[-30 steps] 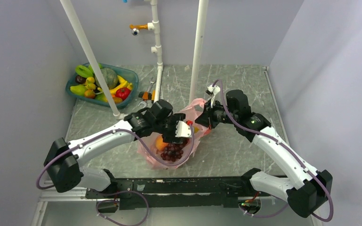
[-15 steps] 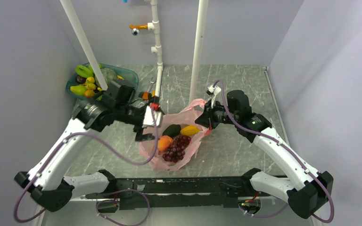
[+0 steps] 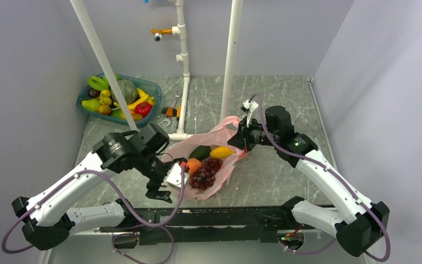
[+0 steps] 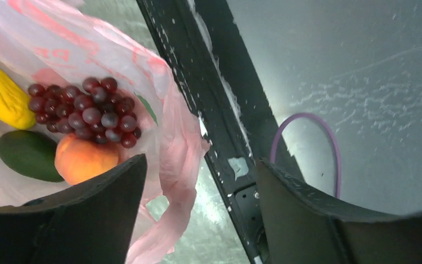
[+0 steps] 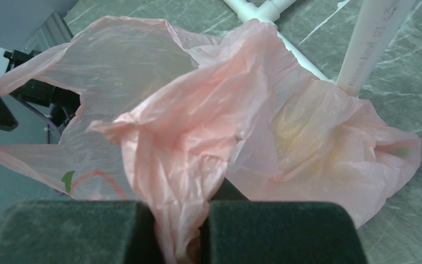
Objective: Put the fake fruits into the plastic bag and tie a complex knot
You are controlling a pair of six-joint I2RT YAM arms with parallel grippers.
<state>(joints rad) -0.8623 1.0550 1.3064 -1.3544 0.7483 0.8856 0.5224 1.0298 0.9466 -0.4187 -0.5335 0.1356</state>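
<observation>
Hanging wide and empty at the near rim of the plastic bag (image 3: 224, 127), our left gripper (image 3: 167, 186) could miss the limp handle loop or drag it, spilling the fake fruits (image 3: 203, 175) lying inside on the tabletop (image 3: 286, 99). Farther off, our right gripper (image 3: 240, 137) pinches the far rim; a tug might tear film. Half a second ago the left gripper sat nearer the teal basin (image 3: 155, 87).

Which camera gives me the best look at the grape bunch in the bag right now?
Left wrist: the grape bunch sits close up and unobstructed, beside the peach inside the plastic bag. Top external shows it whole but small. Right wrist shows only bunched pink film, no grapes.
</observation>
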